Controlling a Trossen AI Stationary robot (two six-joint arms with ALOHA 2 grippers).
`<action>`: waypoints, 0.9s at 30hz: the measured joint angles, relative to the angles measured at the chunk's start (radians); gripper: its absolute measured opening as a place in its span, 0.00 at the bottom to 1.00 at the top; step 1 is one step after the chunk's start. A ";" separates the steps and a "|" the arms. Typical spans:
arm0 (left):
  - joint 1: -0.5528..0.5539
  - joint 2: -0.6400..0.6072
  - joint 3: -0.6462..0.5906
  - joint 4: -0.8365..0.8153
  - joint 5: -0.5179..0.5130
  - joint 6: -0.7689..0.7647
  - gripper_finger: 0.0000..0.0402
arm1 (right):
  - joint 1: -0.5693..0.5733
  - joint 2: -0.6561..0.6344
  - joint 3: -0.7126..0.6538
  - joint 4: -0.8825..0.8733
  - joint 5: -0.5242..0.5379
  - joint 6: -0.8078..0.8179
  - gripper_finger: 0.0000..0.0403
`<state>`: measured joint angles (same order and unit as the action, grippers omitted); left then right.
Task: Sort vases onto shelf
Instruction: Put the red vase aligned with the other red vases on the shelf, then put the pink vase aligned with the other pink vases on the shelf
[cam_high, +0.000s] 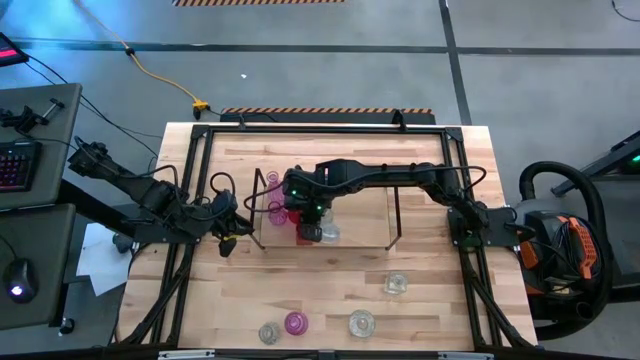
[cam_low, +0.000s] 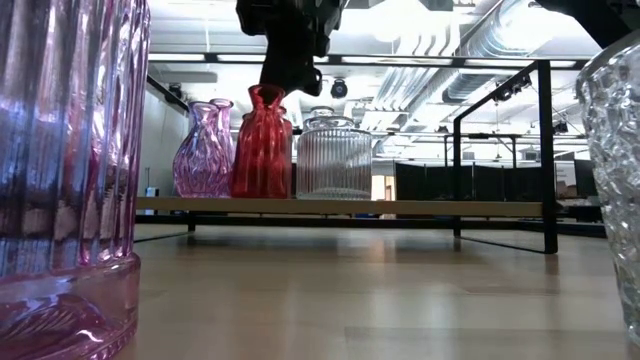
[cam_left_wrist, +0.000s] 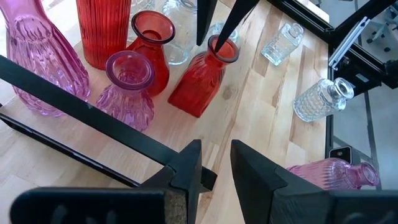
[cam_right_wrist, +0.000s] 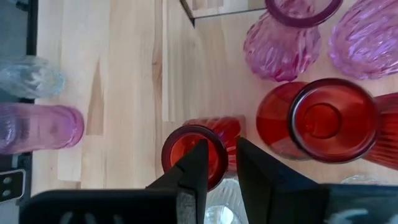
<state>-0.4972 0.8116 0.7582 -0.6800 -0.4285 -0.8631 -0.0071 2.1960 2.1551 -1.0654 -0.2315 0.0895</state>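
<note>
The right gripper (cam_right_wrist: 217, 163) hangs over the shelf (cam_high: 360, 215) with its fingers slightly apart at the rim of a red vase (cam_right_wrist: 202, 147); one finger dips into the mouth. This red vase stands on the shelf beside a round red vase (cam_right_wrist: 323, 119) and pink vases (cam_right_wrist: 286, 37). The left gripper (cam_left_wrist: 214, 171) waits by the shelf's left end, fingers a little apart, holding nothing. More vases (cam_high: 296, 322) stand on the worktop (cam_high: 420, 290) in front.
</note>
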 joint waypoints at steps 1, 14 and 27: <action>0.000 0.000 0.000 0.000 0.000 0.000 0.19 | 0.000 0.000 0.000 0.005 0.006 0.003 0.16; 0.000 0.000 0.000 0.001 -0.004 -0.024 0.19 | 0.000 0.000 0.000 0.056 0.002 0.015 0.16; 0.000 0.000 0.000 0.002 -0.014 -0.026 0.19 | 0.000 0.001 0.098 0.079 0.065 0.007 0.16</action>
<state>-0.4972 0.8116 0.7582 -0.6785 -0.4428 -0.8886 -0.0071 2.1967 2.2533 -0.9864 -0.1666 0.0966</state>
